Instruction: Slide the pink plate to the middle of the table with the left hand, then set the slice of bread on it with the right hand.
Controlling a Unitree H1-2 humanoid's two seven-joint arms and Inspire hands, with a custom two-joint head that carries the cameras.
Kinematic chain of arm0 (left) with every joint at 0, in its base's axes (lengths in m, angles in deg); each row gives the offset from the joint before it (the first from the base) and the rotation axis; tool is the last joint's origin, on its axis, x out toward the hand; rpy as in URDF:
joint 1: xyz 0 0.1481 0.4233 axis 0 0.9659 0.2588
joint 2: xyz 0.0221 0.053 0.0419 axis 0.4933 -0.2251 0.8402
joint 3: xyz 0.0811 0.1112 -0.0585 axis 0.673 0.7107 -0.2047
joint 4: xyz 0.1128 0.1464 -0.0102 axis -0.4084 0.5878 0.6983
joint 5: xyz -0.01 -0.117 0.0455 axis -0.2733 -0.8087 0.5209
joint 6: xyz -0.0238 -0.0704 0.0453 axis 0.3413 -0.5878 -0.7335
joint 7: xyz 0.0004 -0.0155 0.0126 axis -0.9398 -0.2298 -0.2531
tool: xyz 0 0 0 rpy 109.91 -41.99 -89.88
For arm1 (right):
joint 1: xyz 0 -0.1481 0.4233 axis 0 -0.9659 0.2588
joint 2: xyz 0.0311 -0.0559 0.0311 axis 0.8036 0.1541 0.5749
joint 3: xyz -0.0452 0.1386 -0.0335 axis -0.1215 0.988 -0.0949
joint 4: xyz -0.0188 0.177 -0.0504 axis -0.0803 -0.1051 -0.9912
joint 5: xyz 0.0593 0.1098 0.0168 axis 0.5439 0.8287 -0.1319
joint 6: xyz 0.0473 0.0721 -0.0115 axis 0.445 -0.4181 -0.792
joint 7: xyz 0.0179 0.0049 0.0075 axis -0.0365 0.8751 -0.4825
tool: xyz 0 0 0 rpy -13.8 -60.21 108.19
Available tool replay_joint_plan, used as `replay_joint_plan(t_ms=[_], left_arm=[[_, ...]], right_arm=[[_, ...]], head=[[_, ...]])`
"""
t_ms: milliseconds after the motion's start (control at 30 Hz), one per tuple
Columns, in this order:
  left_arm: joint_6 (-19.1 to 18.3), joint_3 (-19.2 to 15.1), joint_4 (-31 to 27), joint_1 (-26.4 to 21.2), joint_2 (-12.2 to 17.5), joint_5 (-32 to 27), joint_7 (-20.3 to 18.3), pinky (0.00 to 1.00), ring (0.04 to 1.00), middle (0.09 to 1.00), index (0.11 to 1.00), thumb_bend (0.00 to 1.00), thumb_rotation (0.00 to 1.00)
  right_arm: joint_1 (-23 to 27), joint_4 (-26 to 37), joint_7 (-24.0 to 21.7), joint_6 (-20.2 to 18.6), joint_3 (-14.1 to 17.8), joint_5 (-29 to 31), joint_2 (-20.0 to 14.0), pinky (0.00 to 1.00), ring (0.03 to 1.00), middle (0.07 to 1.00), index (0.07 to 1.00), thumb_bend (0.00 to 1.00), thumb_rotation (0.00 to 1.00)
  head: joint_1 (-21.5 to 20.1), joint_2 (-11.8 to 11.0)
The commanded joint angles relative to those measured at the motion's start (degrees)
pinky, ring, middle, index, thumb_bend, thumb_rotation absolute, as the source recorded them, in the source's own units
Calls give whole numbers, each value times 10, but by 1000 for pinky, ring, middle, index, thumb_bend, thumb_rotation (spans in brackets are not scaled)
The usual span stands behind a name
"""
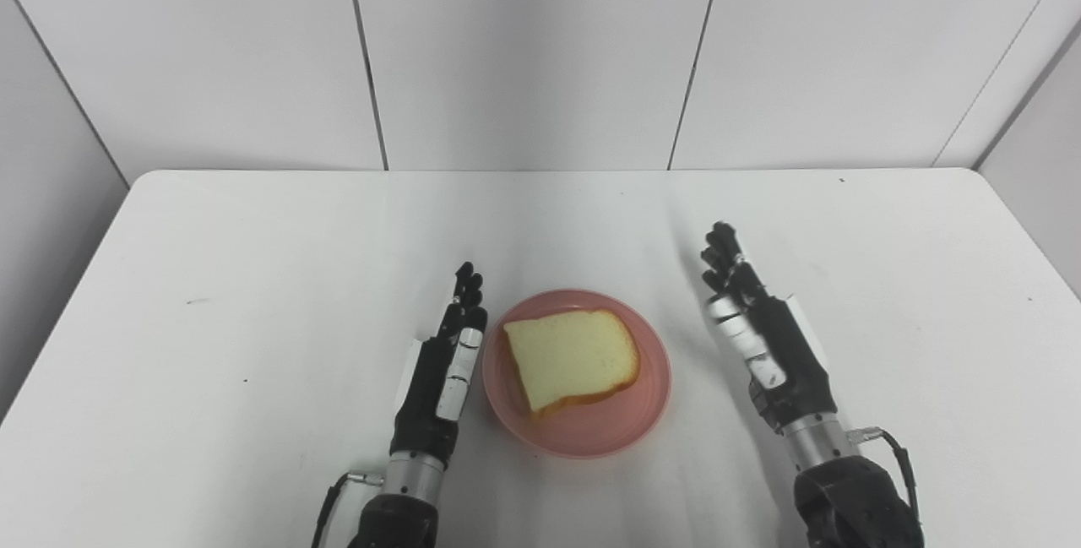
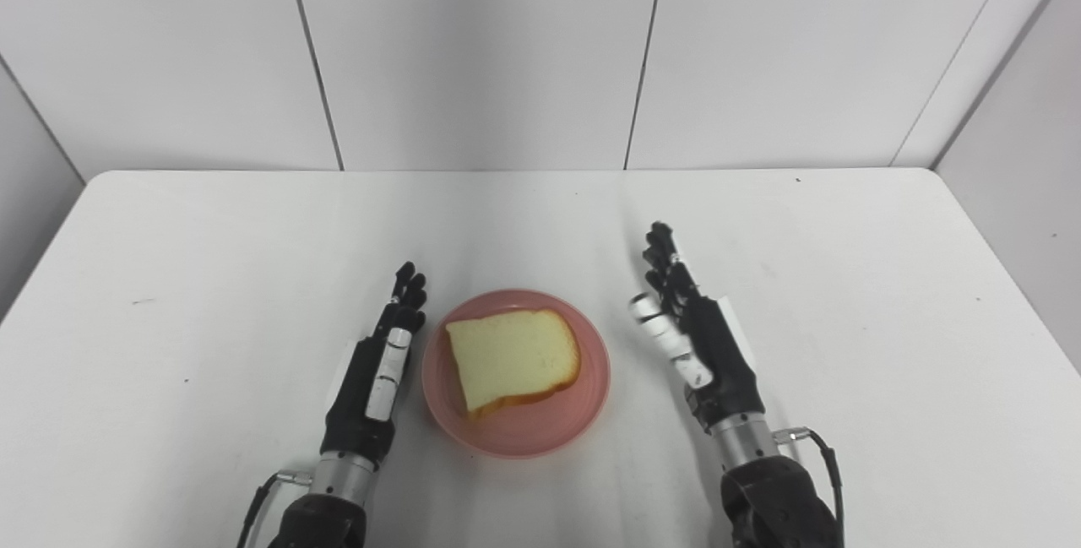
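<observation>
A pink plate [image 1: 591, 434] sits on the white table near the front middle, also seen in the right eye view [image 2: 519, 438]. A slice of bread [image 1: 572, 358] lies flat on the plate. My left hand [image 1: 446, 362] rests just left of the plate's rim, fingers stretched forward, open and empty. My right hand [image 1: 760, 328] is a short way right of the plate, apart from it, fingers extended and open, holding nothing.
The white table [image 1: 253, 278] stretches to white wall panels at the back. Its left and right edges fall off to grey side walls.
</observation>
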Motion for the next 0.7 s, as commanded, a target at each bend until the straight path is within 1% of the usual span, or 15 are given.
replay_joint_plan(t_ms=[0,67,133,300,467,600,667], left_arm=[[10,2,-25,-1,-10,8,12,1000,1000,1000,1000,697,1000],[9,1,-30,2,-10,10,13,1000,1000,1000,1000,706,1000],[6,0,-37,5,-8,11,14,1000,1000,1000,1000,715,1000],[0,-3,-51,10,-7,10,12,1000,1000,1000,1000,719,1000],[-15,-8,-67,13,-8,-4,6,1000,1000,1000,1000,717,1000],[-36,-8,-79,13,-5,-19,-5,1000,1000,1000,1000,705,1000],[-44,-4,-81,15,2,-26,-16,1000,1000,1000,1000,704,1000]], right_arm=[[-7,18,11,33,3,19,13,1000,1000,1000,1000,762,949],[-15,15,24,42,3,20,23,1000,1000,1000,1000,759,987],[-22,13,32,44,-1,18,31,1000,1000,1000,1000,752,997],[-35,14,48,26,-10,14,45,1000,1000,1000,1000,752,996],[-38,11,56,22,-10,19,44,1000,1000,1000,1000,744,951],[-36,-7,58,42,-9,17,38,1000,1000,1000,1000,730,962],[-37,-10,61,46,-11,11,39,1000,1000,1000,1000,723,965]], head=[[-2,2],[-3,2],[-4,3],[0,5],[11,8],[16,6],[14,7]])
